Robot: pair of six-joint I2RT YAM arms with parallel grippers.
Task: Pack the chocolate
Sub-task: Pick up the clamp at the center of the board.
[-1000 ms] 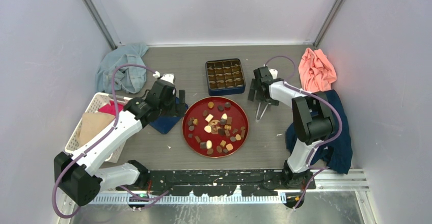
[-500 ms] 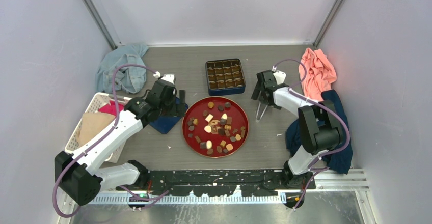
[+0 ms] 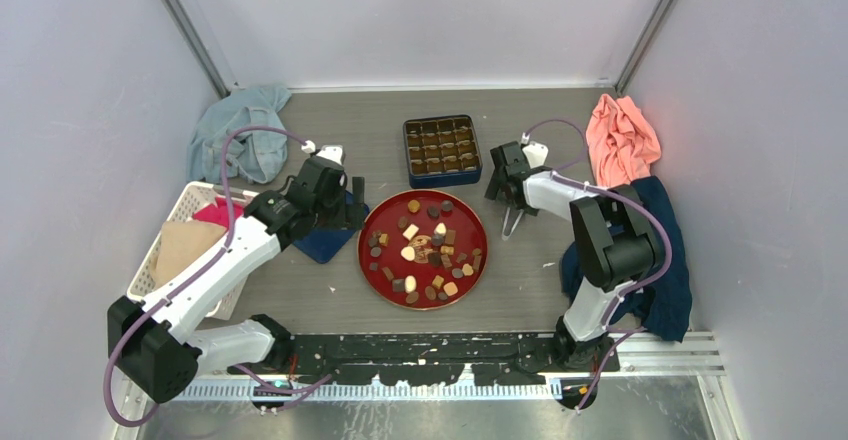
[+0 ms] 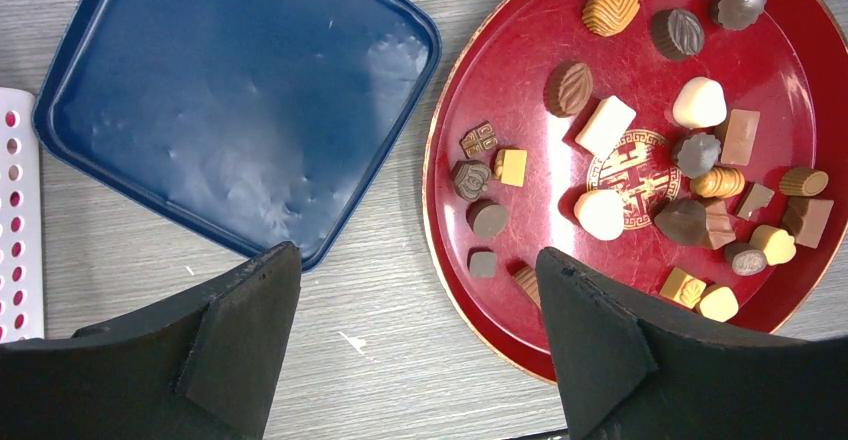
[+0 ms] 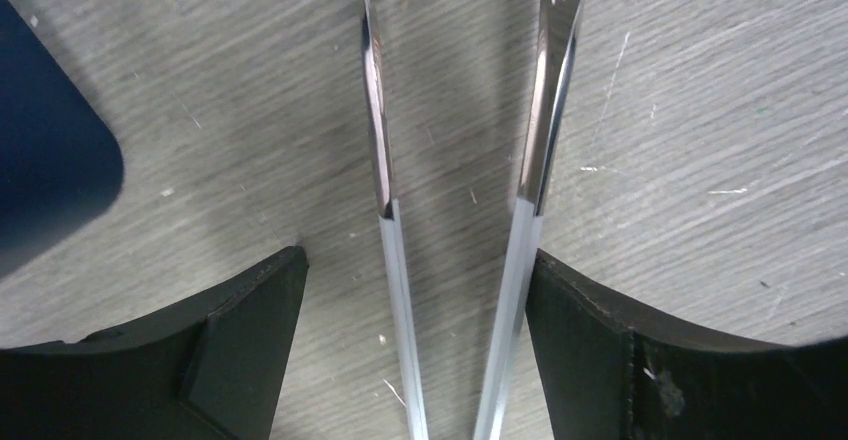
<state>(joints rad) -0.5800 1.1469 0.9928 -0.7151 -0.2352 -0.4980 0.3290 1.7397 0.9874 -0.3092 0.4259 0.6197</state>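
The chocolate [image 3: 410, 231], many small round and square pieces in dark brown, tan and cream, lies scattered on the red plate [image 3: 472, 222]. The left wrist view shows the chocolate [image 4: 606, 125] and the plate [image 4: 500, 30] too. A dark blue box [image 3: 442, 149] with gold compartments stands behind the plate. Metal tongs [image 3: 512, 222] lie on the table right of the plate. My right gripper [image 3: 507, 198] is open, with its fingers on either side of the tongs' two arms [image 5: 378, 140]; the right finger [image 5: 600, 310] is close against one arm. My left gripper [image 4: 417, 255] is open and empty above the plate's left rim.
The blue box lid [image 4: 230, 110] lies left of the plate. A white basket [image 3: 172, 235] with cloths stands at the far left. A grey-blue cloth [image 3: 240, 130] lies at the back left, a salmon cloth [image 3: 622, 135] and a navy cloth [image 3: 665, 260] at the right.
My right arm's elbow swung out to the right and back, and its gripper shifted slightly over the tongs. The left arm, plate and chocolate have not moved.
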